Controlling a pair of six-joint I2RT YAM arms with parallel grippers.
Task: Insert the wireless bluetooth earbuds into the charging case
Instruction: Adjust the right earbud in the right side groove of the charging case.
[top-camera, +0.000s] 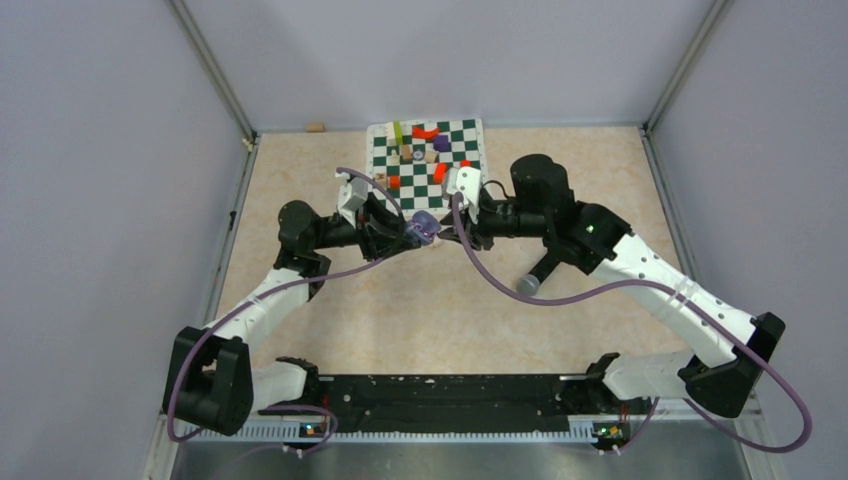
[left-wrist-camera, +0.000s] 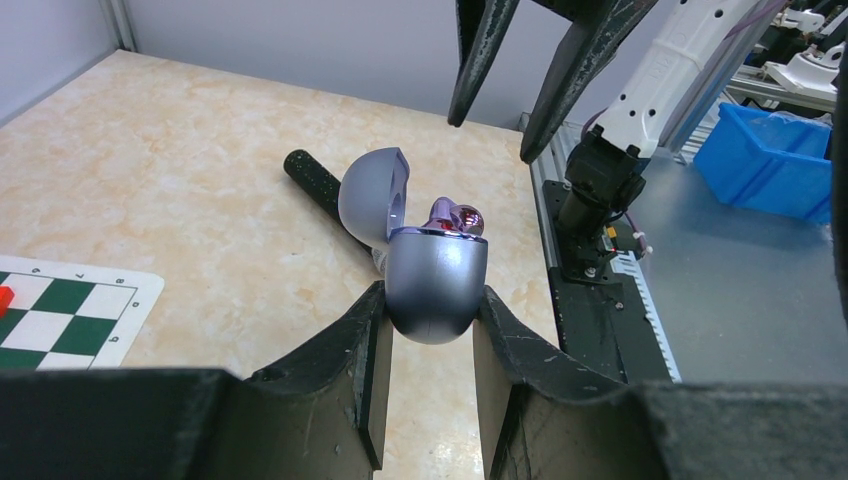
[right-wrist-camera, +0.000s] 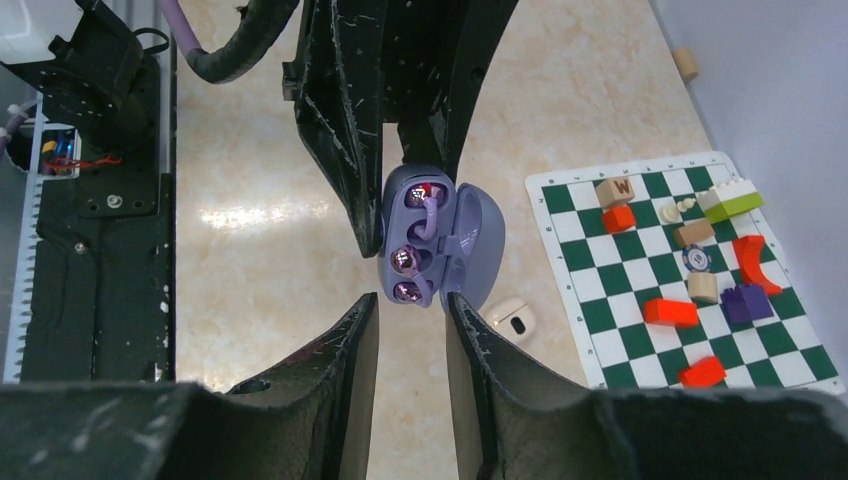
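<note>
**Nearly home: seating left to confirm**

Top view: the left claw is clamped on the purple charging case, holding it off the table between the two arms. The right claw hangs just beside it. A chessboard mat lies beyond both claws, and a microphone lies back toward the right arm's base.

Left wrist view: the case sits squeezed between this claw's fingers, its lid swung open on the far side. One of the earbuds stands a little above the rim. The right claw hovers above the case, jaws apart and empty.

Right wrist view: the open case lies just ahead of this claw's fingertips, its wells facing the camera. Glossy purple beads show inside, one with a stem. Whether each is fully seated cannot be told.

The insertion step looks close to done. The next move likely calls for a gentle, straight press on the proud earbud while the left claw holds the case steady.
</note>
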